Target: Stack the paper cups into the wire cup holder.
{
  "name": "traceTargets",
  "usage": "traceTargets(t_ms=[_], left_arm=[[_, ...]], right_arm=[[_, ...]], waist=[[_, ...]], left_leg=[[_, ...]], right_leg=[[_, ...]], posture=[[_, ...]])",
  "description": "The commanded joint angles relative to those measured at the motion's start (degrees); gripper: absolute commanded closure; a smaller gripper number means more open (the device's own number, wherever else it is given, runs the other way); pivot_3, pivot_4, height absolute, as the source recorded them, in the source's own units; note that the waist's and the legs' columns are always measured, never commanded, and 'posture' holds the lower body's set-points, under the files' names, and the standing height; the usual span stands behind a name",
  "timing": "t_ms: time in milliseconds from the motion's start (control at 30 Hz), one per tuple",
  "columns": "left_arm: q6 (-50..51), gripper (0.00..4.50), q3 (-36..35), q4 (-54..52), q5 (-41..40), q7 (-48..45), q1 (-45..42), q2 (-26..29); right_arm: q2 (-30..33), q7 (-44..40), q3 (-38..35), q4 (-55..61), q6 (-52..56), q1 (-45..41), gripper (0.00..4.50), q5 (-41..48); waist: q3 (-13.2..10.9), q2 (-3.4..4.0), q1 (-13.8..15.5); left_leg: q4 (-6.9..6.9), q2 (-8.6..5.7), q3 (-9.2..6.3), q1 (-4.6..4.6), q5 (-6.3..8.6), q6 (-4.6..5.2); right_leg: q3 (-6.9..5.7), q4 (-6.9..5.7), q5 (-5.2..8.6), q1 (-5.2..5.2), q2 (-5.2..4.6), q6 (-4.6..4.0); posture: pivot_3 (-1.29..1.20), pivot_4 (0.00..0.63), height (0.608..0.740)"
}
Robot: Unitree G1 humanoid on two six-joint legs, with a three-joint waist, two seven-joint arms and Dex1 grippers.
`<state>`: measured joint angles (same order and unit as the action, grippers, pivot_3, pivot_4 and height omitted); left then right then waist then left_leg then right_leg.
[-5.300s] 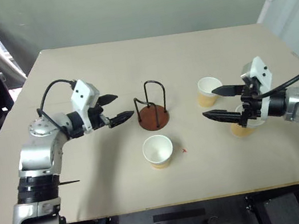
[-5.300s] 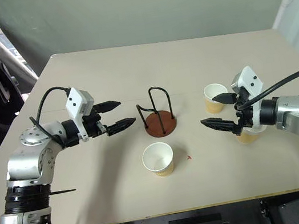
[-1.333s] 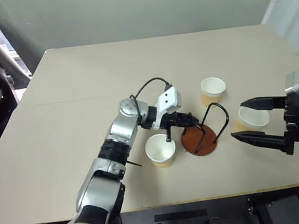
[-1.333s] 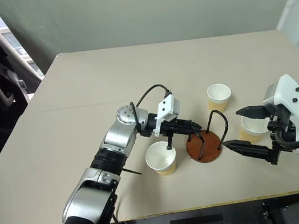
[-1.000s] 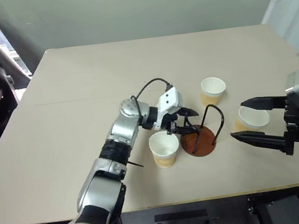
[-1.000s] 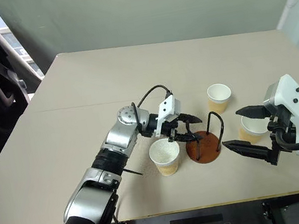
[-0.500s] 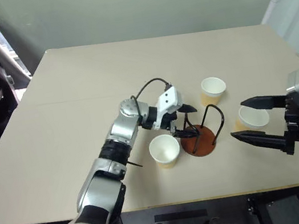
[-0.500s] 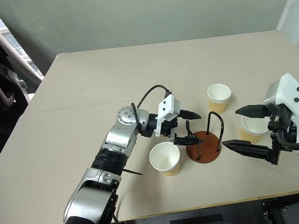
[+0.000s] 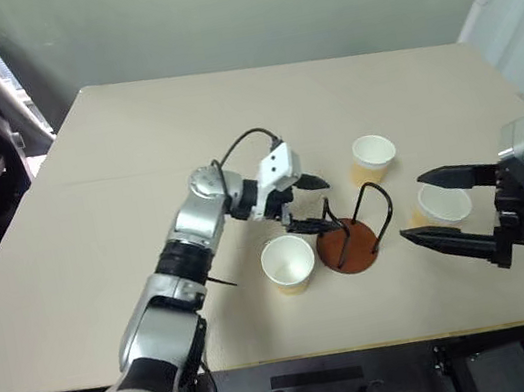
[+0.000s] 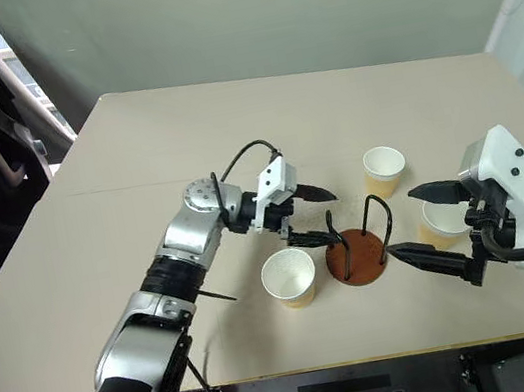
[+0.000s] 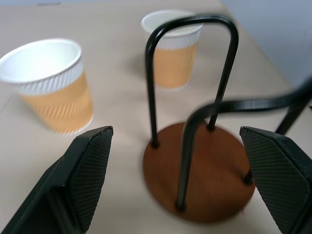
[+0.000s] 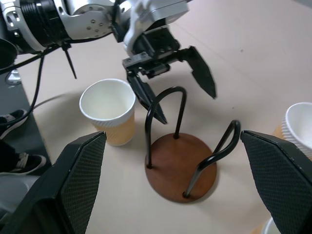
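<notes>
Left eye view has the left gripper (image 9: 307, 202) spread wide and empty beside the black wire cup holder on its round reddish-brown base (image 9: 349, 243). Nothing is stacked; next comes grasping the nearest tan-walled paper cup (image 9: 288, 263) (arches may obstruct). The right gripper (image 9: 444, 206) gapes too, near two more cups (image 9: 372, 157).

Wire cup holder (image 9: 349, 241) mid-table (image 9: 137, 177) — one cup (image 9: 288, 262) left, two (image 9: 373, 156) right.
</notes>
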<state>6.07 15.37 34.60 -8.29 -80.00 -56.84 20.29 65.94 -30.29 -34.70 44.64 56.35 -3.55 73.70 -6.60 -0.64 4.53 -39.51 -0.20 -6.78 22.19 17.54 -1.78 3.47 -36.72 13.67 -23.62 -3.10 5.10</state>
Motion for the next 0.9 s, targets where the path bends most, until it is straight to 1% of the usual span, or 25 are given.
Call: traceTargets(t_ms=[33, 200, 367, 500, 600, 733, 900], left_arm=[[-3.1, 0.04, -1.1, 1.0, 1.1, -1.1, -2.0, 2.5], [-5.7, 0.04, -2.2, 4.8, 1.9, -0.8, -3.6, 5.3], [-5.8, 0.04, -4.5, 7.1, 1.2, 1.3, -5.2, 5.8], [-4.9, 0.04, -6.3, 7.0, 0.6, 2.5, -5.3, 6.1], [-2.9, 0.04, -6.9, 4.6, -0.5, 1.3, -4.4, 6.8], [1.1, 0.04, -7.4, -1.0, -2.8, -1.7, -2.4, 8.1], [7.0, 0.04, -8.7, -7.8, -5.9, -3.0, -1.5, 10.5]], right_arm=[[0.6, 0.4, 0.4, -0.4, -1.3, -1.4, 0.0, 0.8], [0.6, 0.6, 2.4, -1.0, -1.6, -2.7, 0.0, -0.2], [0.7, 0.3, 4.2, -2.1, -2.0, -4.4, 0.0, -1.2], [0.3, 0.4, 7.0, -4.3, -3.0, -7.4, 0.0, -3.7], [0.9, -0.9, 9.9, -8.1, -4.0, -10.4, 0.0, -7.6], [1.7, -4.4, 12.7, -12.2, -5.2, -13.8, 0.0, -12.4], [1.0, -7.3, 15.0, -14.8, -6.2, -15.7, 0.0, -16.6]], waist=[[0.0, 0.0, 0.0], [0.0, 0.0, 0.0], [0.0, 0.0, 0.0], [0.0, 0.0, -0.1], [0.0, 0.0, -0.2], [0.0, 0.0, -0.3], [0.0, 0.0, -0.2]], left_leg=[[0.0, 0.0, -0.01, 0.0, 0.0, 0.0], [0.0, 0.0, -0.03, 0.01, 0.01, 0.01], [-0.01, -0.01, -0.07, 0.05, 0.01, 0.02], [-0.01, -0.01, -0.06, 0.04, 0.01, 0.02], [-0.01, 0.0, -0.06, 0.04, 0.01, 0.02], [0.02, 0.0, -0.07, 0.05, 0.01, 0.02], [0.02, 0.0, -0.1, 0.13, 0.01, 0.02]], right_leg=[[0.0, 0.02, 0.0, 0.0, 0.0, 0.0], [-0.01, 0.04, 0.0, -0.01, -0.01, 0.0], [-0.03, 0.05, 0.0, -0.01, -0.02, 0.0], [-0.02, 0.03, 0.0, -0.01, -0.02, 0.0], [-0.02, 0.03, 0.0, -0.03, -0.02, 0.0], [-0.02, -0.05, 0.0, -0.06, -0.03, 0.0], [-0.04, -0.1, 0.0, -0.08, -0.04, -0.01]], posture=[[0.0, 0.15, 0.74], [0.0, 0.15, 0.74], [0.0, 0.15, 0.74], [0.0, 0.15, 0.74], [0.0, 0.15, 0.74], [0.0, 0.15, 0.74], [0.0, 0.15, 0.74]])
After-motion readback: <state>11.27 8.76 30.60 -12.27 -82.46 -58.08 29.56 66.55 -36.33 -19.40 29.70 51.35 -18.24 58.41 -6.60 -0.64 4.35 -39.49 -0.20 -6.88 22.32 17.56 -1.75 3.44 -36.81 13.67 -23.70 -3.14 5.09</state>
